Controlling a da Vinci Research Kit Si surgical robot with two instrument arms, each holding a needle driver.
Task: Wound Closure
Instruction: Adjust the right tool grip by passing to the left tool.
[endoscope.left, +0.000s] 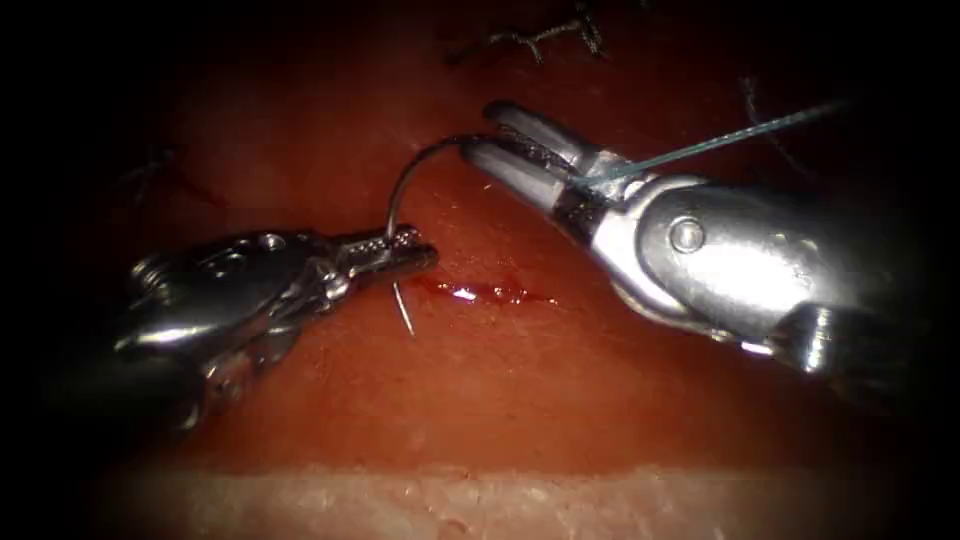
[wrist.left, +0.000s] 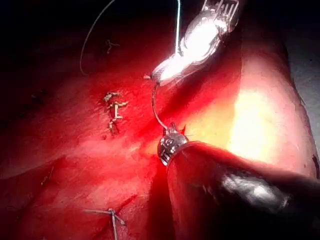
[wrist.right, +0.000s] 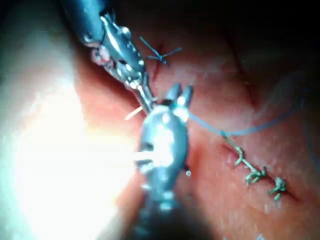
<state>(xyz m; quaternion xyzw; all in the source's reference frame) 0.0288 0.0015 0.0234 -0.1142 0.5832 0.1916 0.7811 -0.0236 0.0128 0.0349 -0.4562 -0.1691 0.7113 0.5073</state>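
My left tool (endoscope.left: 422, 256) comes in from the left, shut on the curved needle (endoscope.left: 400, 190) close to its pointed end. The short tip sticks out below the jaws, over the tissue (endoscope.left: 500, 400) at the left end of the cut with red fluid (endoscope.left: 480, 292); the needle is not in the tissue. From there it arches up and right to my right tool (endoscope.left: 485, 135), whose jaws stand open around its tail end. The thread (endoscope.left: 720, 140) runs from between those jaws toward the upper right. In the left wrist view the needle (wrist.left: 156, 110) spans from left tool (wrist.left: 171, 142) to right tool (wrist.left: 152, 76).
Earlier stitches with cut thread ends (endoscope.left: 540, 40) lie on other cuts farther back and to the side, and a row of knots (wrist.right: 255, 175) sits beside the right tool (wrist.right: 180, 95). The pale front edge of the tissue (endoscope.left: 480, 500) runs across near me.
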